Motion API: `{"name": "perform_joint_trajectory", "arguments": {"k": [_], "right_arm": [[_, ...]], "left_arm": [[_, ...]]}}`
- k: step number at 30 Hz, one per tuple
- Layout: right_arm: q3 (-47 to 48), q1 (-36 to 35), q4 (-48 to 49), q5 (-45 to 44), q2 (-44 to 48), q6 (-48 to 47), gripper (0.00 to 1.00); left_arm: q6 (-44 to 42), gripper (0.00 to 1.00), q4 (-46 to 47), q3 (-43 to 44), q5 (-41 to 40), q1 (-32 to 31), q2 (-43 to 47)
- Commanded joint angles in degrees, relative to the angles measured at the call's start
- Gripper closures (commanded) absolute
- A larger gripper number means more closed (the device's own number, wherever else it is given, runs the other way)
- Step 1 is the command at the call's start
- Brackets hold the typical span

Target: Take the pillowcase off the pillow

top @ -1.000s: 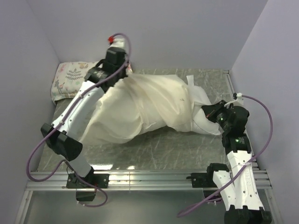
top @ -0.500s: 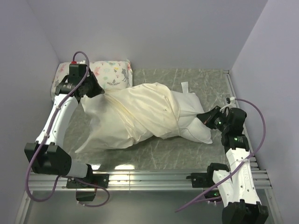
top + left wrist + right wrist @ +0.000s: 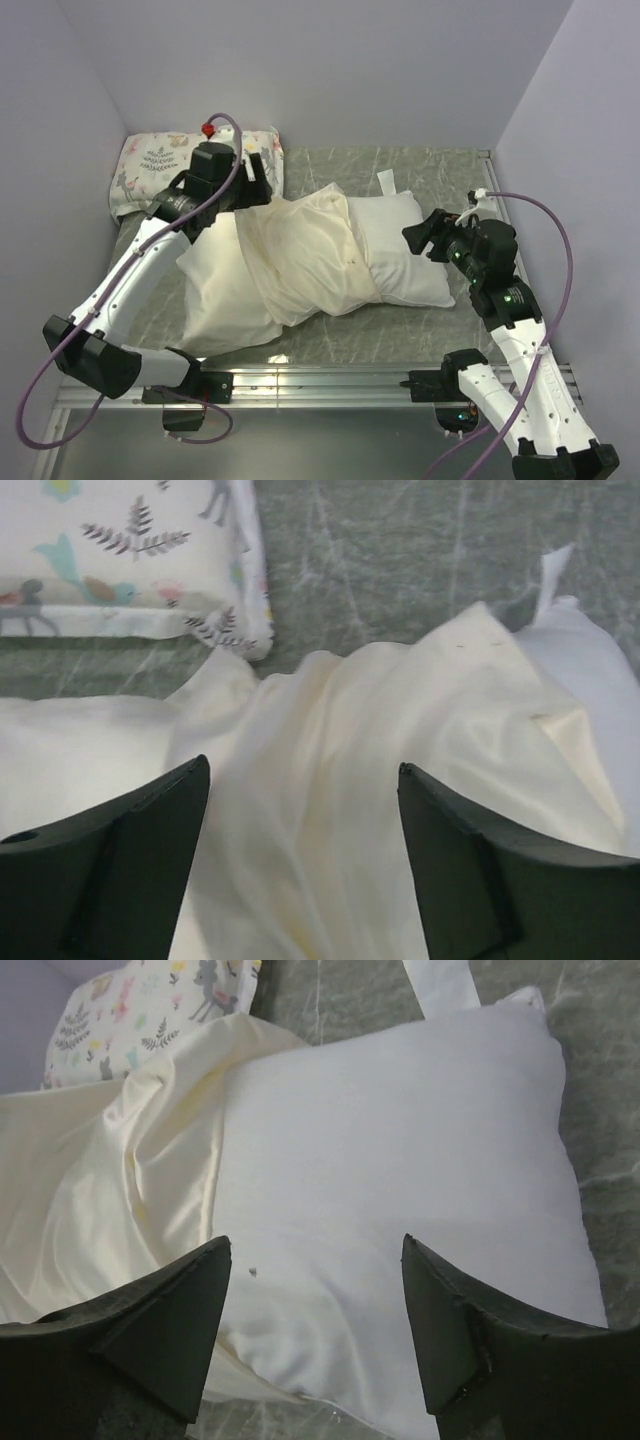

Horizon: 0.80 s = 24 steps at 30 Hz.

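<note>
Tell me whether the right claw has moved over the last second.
Yes. The right claw shifted left, away from the table's right rail, above the pillow.

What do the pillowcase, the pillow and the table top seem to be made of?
Pillowcase: thin cream fabric, perhaps satin; faint sheen, limp soft folds. Pillow: matte white cloth, probably over soft filling; it looks plump and dull. Table top: hard, smooth, slightly glossy, with grey-green marble veining; stone or printed laminate, cannot tell.

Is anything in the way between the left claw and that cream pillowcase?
Nothing visible. The open left gripper hangs directly over the pillowcase folds; the printed pillow lies beyond it, off to the side.
</note>
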State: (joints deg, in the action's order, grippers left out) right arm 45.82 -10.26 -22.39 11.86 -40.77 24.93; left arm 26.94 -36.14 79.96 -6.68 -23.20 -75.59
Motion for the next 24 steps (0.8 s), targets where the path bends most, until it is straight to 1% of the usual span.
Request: {"name": "perform_joint_trajectory", "arguments": {"k": [1, 5, 6, 8, 9, 11, 12, 13, 15, 16, 17, 18, 19, 20, 21, 22, 23, 24], "right_arm": [[2.69, -2.38, -0.63, -3.16, -2.63, -2.69, 0.22], [2.52, -6.6, 0.33, -4.03, -8.43, -4.1, 0.19], [1.56, -7.31, 0.68, -3.95, -8.97, -4.27, 0.18], [0.41, -9.5, 1.64, -4.38, -9.67, -4.1, 0.17], [-0.9, -10.21, 2.26, -4.73, -9.94, -3.92, 0.16], [-1.87, -11.53, 3.31, -5.7, -10.98, -3.57, 0.15], [-2.66, -12.67, 3.58, -6.05, -11.52, -3.31, 0.15], [-3.1, -13.2, 4.45, -6.32, -12.13, -3.13, 0.15], [-4.68, -13.82, 5.34, -7.28, -13.71, -2.35, 0.21], [-5.13, -13.91, 5.78, -7.64, -14.24, -2.17, 0.26], [-5.56, -13.82, 6.3, -7.81, -15.29, -2.25, 0.39], [-6.27, -13.91, 6.57, -7.9, -15.74, -2.43, 0.47], [-6.53, -13.82, 6.83, -8.77, -16.17, -2.51, 0.56], [-6.71, -13.82, 7.01, -9.13, -16.88, -2.52, 0.75], [-6.62, -13.73, 6.75, -10.18, -17.06, -2.52, 0.82], [-6.28, -13.3, 5.96, -13.15, -17.32, -2.34, 1.0], [-6.01, -12.6, 5.35, -14.57, -17.23, -2.17, 1.0], [-5.49, -11.55, 4.91, -15.19, -16.97, -2.08, 1.0]], "left_arm": [[-2.06, 0.18, 2.04, 5.54, -5.97, -6.14, 1.68], [-2.24, 0.13, 2.04, 10.03, -8.0, -13.87, -1.22], [-2.24, 0.13, 2.3, 10.47, -9.65, -18.15, -3.05], [-2.59, 0.12, 2.48, 11.79, -12.29, -22.57, -5.61], [-2.51, 0.11, 2.83, 12.06, -14.31, -25.98, -8.4], [-1.89, 0.1, 3.96, 12.32, -14.94, -28.12, -11.49], [-1.54, 0.01, 4.49, 12.32, -15.03, -29.69, -14.55], [-1.28, 0.01, 4.76, 12.41, -15.81, -30.4, -15.98], [0.21, 0.03, 4.07, 12.58, -17.92, -31.9, -19.92], [1.18, 0.07, 2.93, 12.93, -19.24, -31.99, -21.08], [3.1, 0.14, 1.44, 13.37, -21.6, -32.08, -22.04], [3.64, 0.32, -0.4, 13.12, -22.32, -32.08, -22.58], [4.0, 0.43, -0.68, 12.24, -23.11, -32.17, -22.41], [4.87, 0.53, -0.77, 10.15, -24.86, -32.17, -21.97], [5.4, 0.73, -1.38, 9.08, -25.83, -32.17, -20.57], [6.28, 0.79, -2.0, 7.42, -27.5, -32.17, -19.69], [6.63, 0.89, -2.87, 6.79, -30.64, -32.08, -18.99], [7.24, 0.93, -5.06, 6.35, -32.33, -31.39, -17.41]]}}
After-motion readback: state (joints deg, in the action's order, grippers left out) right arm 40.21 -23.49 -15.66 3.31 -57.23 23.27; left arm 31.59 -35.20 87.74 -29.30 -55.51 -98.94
